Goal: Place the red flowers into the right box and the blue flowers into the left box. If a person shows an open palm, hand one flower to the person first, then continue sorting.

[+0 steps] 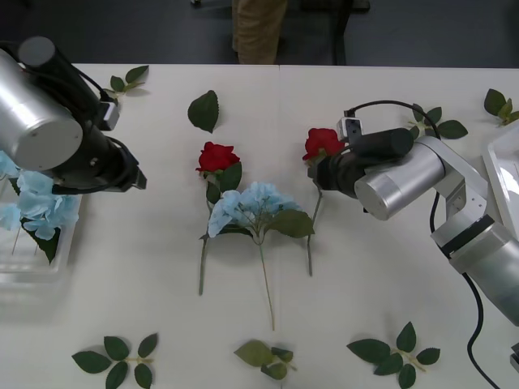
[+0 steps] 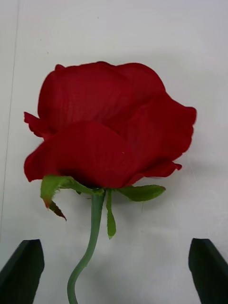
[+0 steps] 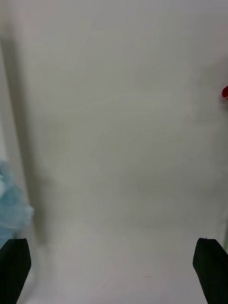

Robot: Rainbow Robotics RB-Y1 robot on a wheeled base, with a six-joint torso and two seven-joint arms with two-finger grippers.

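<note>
The right gripper (image 2: pixel 114 266), open, is over a rose (image 2: pixel 107 126) lying on the table (image 2: pixel 199 57): bloom just ahead, stem running back between its fingers. The left gripper (image 3: pixel 114 266), open, is farther off.

The front camera sits above both arms, facing forward and down over the white table (image 1: pixel 381 292). The right wrist camera looks along its own spread black fingers (image 2: pixel 21 270), very close to 1 red rose (image 2: pixel 107 128); the front view shares that rose (image 1: pixel 323 143), at 1 o'clock of the table's middle. The left wrist camera faces bare tabletop (image 3: pixel 118 142), near a blue flower (image 3: pixel 12 213).
</note>
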